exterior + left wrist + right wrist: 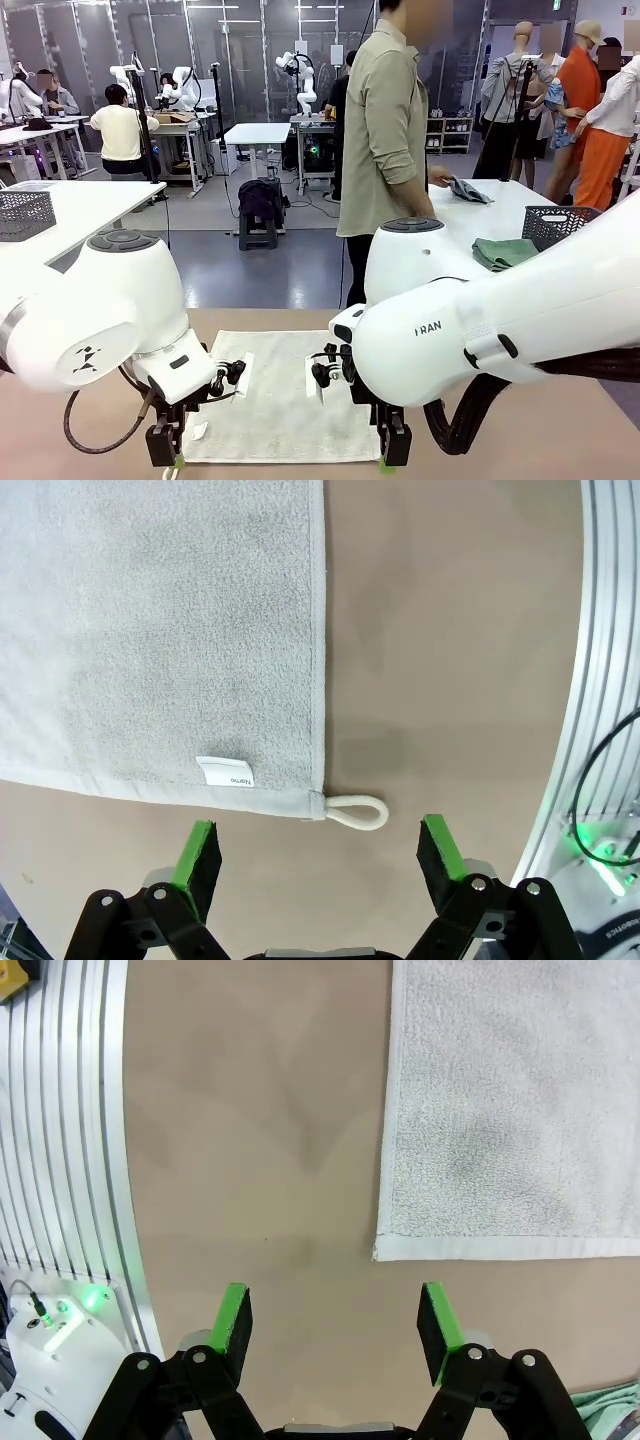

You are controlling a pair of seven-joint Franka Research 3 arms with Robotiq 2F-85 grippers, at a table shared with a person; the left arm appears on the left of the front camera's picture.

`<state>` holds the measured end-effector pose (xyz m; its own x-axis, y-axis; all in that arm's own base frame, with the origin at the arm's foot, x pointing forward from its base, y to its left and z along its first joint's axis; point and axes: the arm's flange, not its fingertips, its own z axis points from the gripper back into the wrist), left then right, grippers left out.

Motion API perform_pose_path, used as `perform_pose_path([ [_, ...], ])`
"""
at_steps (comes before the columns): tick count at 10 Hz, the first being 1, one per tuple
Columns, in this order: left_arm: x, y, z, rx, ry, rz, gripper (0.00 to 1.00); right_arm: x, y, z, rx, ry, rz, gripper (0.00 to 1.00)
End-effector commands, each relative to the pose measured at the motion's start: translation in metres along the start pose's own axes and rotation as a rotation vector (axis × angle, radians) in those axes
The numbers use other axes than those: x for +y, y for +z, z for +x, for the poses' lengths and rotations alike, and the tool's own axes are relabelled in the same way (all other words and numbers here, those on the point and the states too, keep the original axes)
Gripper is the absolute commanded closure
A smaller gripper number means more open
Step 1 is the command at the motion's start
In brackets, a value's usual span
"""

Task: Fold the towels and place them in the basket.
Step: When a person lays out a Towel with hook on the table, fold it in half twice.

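Holding both hands open, I have one at each near corner of the white towel (280, 400). From the front it lies flat on the table (30, 440) between my arms. My left hand (320, 838) straddles a corner with a loop (357, 811) and a label (225, 771). My right hand (335, 1305) faces a plain corner, with a green towel (612, 1402) edge off to one side.
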<state>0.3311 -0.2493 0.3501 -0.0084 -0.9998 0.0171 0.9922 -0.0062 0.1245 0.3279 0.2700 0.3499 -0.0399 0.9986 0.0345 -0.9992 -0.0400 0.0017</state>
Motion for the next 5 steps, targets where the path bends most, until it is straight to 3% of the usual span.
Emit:
perform_pose_path([
  [1, -0.006, -0.007, -0.009, -0.002, -0.022, -0.025, 0.0, -0.006, -0.005, 0.004, 0.01, 0.008, 0.009, 0.16],
  [5, -0.014, -0.024, -0.023, -0.016, -0.032, -0.037, 0.0, -0.008, -0.016, 0.012, 0.027, 0.023, 0.001, 0.16],
])
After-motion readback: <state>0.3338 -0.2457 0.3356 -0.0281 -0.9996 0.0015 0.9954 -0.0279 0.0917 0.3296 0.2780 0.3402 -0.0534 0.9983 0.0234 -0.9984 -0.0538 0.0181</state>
